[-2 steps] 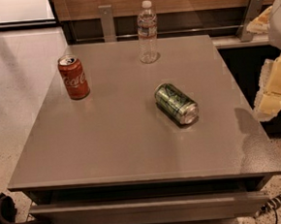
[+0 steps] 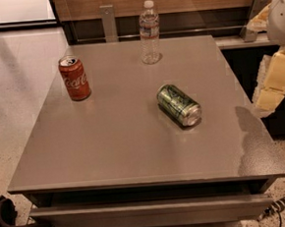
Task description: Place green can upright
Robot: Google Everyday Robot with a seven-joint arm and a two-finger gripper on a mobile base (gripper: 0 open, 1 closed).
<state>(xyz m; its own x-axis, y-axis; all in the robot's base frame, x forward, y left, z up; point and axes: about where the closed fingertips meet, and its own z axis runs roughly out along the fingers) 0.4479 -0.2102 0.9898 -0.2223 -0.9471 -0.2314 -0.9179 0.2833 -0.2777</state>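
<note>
The green can (image 2: 179,104) lies on its side on the grey table (image 2: 110,147), right of centre, with one silver end facing the front right. My gripper (image 2: 274,81) shows as cream-coloured parts at the right edge of the view, beyond the table's right side and apart from the can. It holds nothing that I can see.
A red Coca-Cola can (image 2: 74,78) stands upright at the table's back left. A clear water bottle (image 2: 149,32) stands upright at the back centre. A wooden wall with metal brackets (image 2: 108,22) runs behind the table. A dark object (image 2: 8,222) and a cable (image 2: 282,204) lie on the floor in front.
</note>
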